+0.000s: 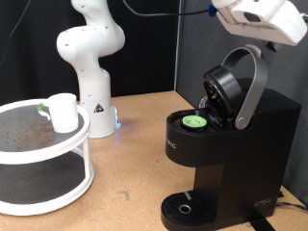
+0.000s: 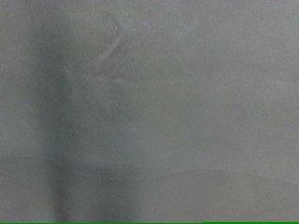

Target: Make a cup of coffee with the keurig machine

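Note:
The keurig machine (image 1: 252, 144) stands at the exterior view's right, black and boxy, with its lid (image 1: 231, 89) and grey arched handle (image 1: 254, 82) raised. A green-topped pod (image 1: 195, 121) sits in the open chamber. The round drip tray (image 1: 185, 208) is bare. The white cup (image 1: 64, 112) stands on the top tier of a round rack at the exterior view's left. My gripper's white hand (image 1: 260, 19) shows at the top right, above the raised lid; its fingers do not show. The wrist view is only a blurred grey surface.
The white two-tier round rack (image 1: 43, 164) takes up the exterior view's left. The arm's white base (image 1: 93, 101) stands behind it on the wooden table (image 1: 135, 164). A dark curtain hangs behind the machine.

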You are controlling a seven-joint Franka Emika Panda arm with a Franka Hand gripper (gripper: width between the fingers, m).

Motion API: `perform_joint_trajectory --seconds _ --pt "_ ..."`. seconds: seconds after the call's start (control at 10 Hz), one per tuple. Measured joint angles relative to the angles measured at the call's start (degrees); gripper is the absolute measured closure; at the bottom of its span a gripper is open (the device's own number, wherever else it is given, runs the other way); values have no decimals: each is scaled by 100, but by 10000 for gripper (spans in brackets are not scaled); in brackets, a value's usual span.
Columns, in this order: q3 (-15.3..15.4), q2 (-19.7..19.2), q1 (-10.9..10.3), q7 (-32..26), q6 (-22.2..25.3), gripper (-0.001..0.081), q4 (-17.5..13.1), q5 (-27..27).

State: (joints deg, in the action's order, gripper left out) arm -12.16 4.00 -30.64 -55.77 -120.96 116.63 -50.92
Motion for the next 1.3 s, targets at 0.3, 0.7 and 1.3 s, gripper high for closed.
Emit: perform_joint_trajectory --seconds 0.3,0.7,1.3 --pt "-131 65 98 -257 202 803 28 -13" --pt "-274 133 215 -364 471 803 59 41" --pt "-387 321 420 -512 636 803 363 1102"
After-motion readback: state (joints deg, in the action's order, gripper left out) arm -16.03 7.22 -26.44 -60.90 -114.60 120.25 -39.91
